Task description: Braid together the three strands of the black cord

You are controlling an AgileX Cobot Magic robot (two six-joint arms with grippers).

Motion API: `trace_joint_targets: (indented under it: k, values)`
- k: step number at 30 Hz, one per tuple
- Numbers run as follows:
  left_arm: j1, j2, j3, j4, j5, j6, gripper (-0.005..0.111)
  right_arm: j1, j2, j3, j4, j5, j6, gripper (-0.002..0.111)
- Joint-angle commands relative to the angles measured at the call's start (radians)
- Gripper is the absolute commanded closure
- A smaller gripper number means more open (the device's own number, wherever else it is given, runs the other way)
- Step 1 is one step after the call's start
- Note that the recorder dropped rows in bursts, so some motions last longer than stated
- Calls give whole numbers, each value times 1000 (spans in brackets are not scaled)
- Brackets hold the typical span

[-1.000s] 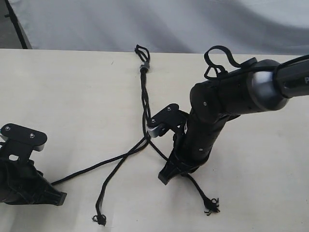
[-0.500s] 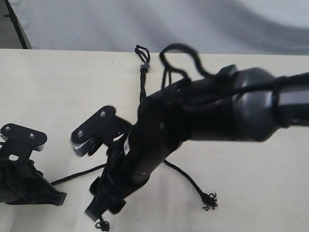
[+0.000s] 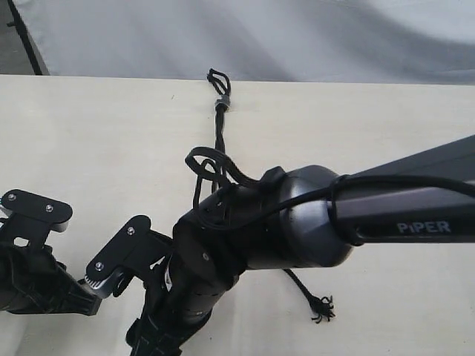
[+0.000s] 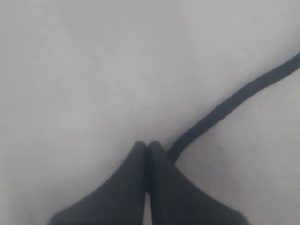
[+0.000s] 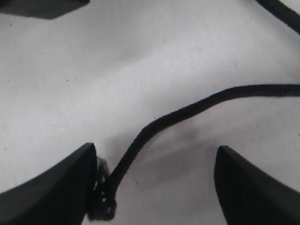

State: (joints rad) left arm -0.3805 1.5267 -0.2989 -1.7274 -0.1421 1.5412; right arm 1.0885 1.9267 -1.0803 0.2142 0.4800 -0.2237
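Reaching across the middle of the beige worktop [image 3: 89, 148], the right arm [image 3: 297, 226] covers most of the black cord [image 3: 220, 130] in the exterior view.

- Cord: short loop [image 3: 217, 77] and grey band [image 3: 221, 103] lie at the far edge of the worktop. A single run of cord leads from the band toward the near side and passes under the right arm.
- Left tool [image 4: 147, 145]: low at the near left of the worktop. Jaws pressed together with no gap, clamped on the end of the first strand [image 4: 225, 105]. That strand leaves from just beside the seam and lies flat on the worktop.
- Right tool [image 5: 155, 154]: jaws well apart, nothing gripped. The second strand [image 5: 187, 112] curves in between them. Its frayed tip [image 5: 104, 199] rests against the inner face of one finger [image 5: 61, 187]; the other finger stands clear of it.
- Third strand [image 3: 300, 285]: comes out from under the right arm on the near right and ends in a frayed tip [image 3: 322, 306] lying free on the worktop, well apart from both tools.
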Motion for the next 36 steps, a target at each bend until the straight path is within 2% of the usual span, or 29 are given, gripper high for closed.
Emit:
trace_joint_targets:
  k: [1,5,6,7,12,16,23,30,36]
  values:
    - [-1,31,29,-17,19,-1,105,0,-1,0,-51,-11,-1,61]
    - [-1,31,29,-17,19,-1,105,0,-3,0,-90,-4,-5,99]
    - [-1,31,29,-17,19,-1,105,0,-10,0,-114,-1,-5,106]
    - [-1,31,29,-17,19,-1,105,-2,-20,0,-149,6,-1,108]
    - [-1,31,29,-17,20,-1,105,-47,-127,-37,-418,137,56,109]
    - [-1,31,29,-17,24,-1,105,-160,-166,-35,-584,170,56,109]
    - [-1,31,29,-17,34,-1,105,-409,-63,-35,-579,165,54,109]
    - [-1,31,29,-17,34,6,105,-500,74,-35,-580,149,53,109]
    - [-1,31,29,-17,34,6,105,-561,98,-35,-518,152,50,109]
